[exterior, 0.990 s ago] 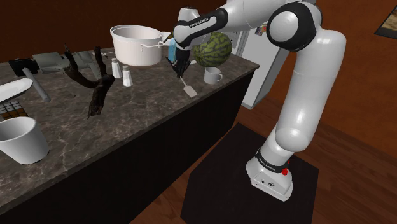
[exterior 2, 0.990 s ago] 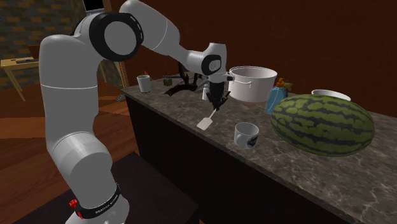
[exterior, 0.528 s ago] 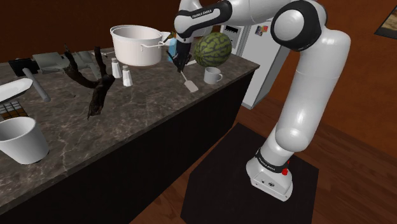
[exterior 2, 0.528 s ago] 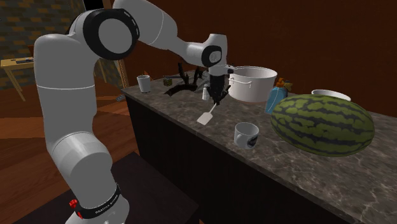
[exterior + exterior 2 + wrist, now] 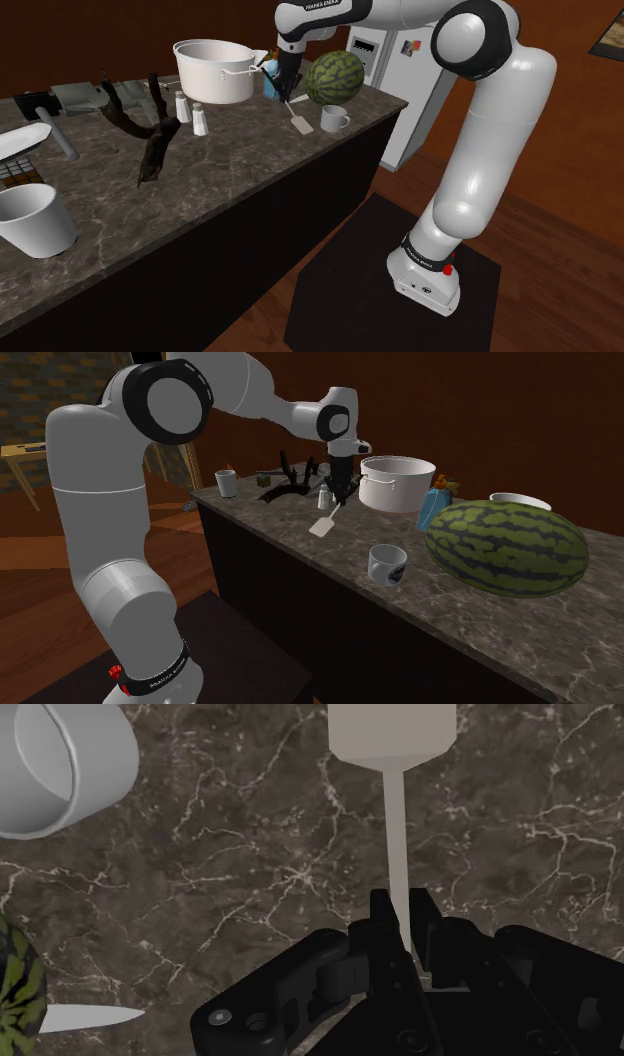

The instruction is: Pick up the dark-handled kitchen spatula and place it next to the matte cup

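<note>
The gripper (image 5: 286, 96) is clenched on the middle of the spatula (image 5: 299, 122), which hangs with its pale blade downward over the dark marble counter (image 5: 230, 170). The white cup (image 5: 334, 118) stands near the blade, not touching it, just before the watermelon (image 5: 333, 78)

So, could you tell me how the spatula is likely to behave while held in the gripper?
The spatula is probably stiff: its thin shaft runs straight from the gripper to the flat blade, no sag. Being so slim, it is likely light. Clasped on a narrow shaft, it might swivel between the fingers.
</note>
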Robot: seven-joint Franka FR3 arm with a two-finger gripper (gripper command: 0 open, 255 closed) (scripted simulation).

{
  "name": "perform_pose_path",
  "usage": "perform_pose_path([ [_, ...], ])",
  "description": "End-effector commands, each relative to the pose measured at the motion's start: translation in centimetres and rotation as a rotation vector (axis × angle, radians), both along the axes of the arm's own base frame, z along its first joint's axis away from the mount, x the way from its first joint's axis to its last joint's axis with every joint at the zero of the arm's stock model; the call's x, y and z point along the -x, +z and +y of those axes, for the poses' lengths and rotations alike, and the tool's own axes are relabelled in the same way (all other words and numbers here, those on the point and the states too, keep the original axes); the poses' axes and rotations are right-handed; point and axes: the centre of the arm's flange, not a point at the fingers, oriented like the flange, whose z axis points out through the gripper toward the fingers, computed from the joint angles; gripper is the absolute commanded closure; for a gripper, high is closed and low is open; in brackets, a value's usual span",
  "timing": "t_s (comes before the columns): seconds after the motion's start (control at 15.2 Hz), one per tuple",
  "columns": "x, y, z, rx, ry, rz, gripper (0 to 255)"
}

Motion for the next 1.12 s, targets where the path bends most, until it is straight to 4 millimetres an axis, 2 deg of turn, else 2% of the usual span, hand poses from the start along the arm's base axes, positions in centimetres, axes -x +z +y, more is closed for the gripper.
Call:
perform_pose_path([
  [0.0,0.0,1.1,-0.1,0.000,0.000,0.000,255],
  [0.66,0.0,6.1,-0.1,0.000,0.000,0.000,255],
  [1.06,0.5,6.1,7.8,0.000,0.000,0.000,255],
])
